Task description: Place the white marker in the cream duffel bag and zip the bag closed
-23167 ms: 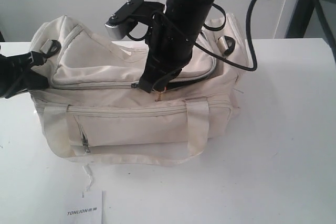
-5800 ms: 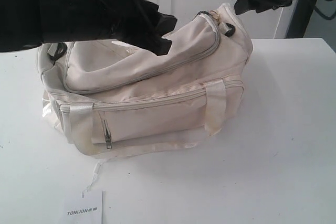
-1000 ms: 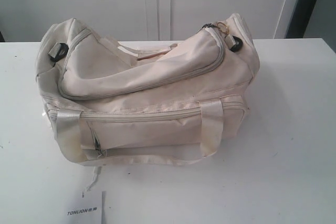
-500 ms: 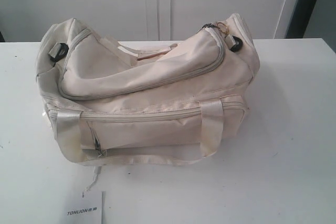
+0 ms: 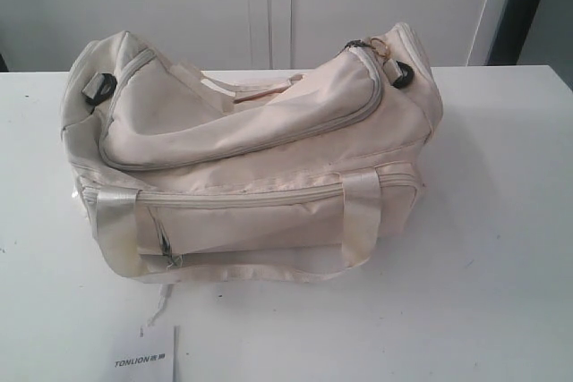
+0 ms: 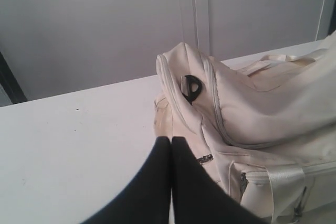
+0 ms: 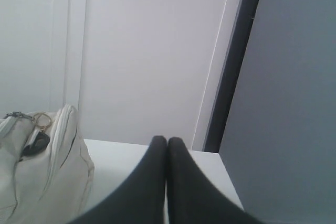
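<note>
The cream duffel bag (image 5: 251,158) lies across the middle of the white table (image 5: 501,248), its curved top zipper run shut up to the pull by the black ring at the right end (image 5: 397,73). No white marker shows in any view. Neither arm appears in the exterior view. The left gripper (image 6: 171,140) is shut with nothing between its fingers, just off the bag's end (image 6: 241,108) with the black ring (image 6: 190,87). The right gripper (image 7: 167,141) is shut and empty, apart from the bag's other end (image 7: 47,161).
A white TONLION card (image 5: 146,355) lies at the table's front edge, left of centre, with a thin cord running up to the bag. A white wall (image 5: 269,6) stands behind the table; a dark post (image 5: 524,6) stands at the back right.
Both arms have gone from the exterior view since 5.8 s ago, and the bag has shifted a little. Over the last second only the right gripper has moved.
</note>
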Controlling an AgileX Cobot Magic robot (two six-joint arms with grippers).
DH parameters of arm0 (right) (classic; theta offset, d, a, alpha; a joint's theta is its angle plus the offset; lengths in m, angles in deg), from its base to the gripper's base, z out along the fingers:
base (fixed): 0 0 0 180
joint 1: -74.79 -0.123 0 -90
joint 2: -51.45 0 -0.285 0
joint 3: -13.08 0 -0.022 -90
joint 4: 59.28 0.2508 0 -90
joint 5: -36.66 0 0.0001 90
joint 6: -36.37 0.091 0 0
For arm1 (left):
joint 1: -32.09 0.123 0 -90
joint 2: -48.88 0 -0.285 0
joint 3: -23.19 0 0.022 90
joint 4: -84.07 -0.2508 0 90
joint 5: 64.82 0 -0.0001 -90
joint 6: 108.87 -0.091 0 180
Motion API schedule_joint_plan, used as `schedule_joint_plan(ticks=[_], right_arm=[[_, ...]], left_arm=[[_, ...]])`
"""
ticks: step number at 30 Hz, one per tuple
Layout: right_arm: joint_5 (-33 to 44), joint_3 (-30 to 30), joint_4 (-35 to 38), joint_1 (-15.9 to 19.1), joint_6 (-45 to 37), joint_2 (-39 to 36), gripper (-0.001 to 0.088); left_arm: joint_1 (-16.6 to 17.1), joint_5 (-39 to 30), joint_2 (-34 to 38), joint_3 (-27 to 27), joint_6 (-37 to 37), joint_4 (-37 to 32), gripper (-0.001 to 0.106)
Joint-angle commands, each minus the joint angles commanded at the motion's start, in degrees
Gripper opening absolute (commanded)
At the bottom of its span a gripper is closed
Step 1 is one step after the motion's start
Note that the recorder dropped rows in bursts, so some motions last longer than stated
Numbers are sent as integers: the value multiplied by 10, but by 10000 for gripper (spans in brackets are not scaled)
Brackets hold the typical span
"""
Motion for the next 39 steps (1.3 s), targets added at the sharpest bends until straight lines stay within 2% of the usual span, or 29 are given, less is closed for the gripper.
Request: schedule_joint_plan(ticks=[6, 31, 39], right_arm=[[12, -5, 0, 0, 0, 8, 0], [12, -5, 1, 0, 0, 8, 0], [12, -5, 1, 0, 0, 8, 0]], left_arm=[[0, -40, -3, 0, 1, 0, 0], [0, -38, -3, 2, -6, 0, 0], [0, 5, -53, 85, -4, 7, 0]])
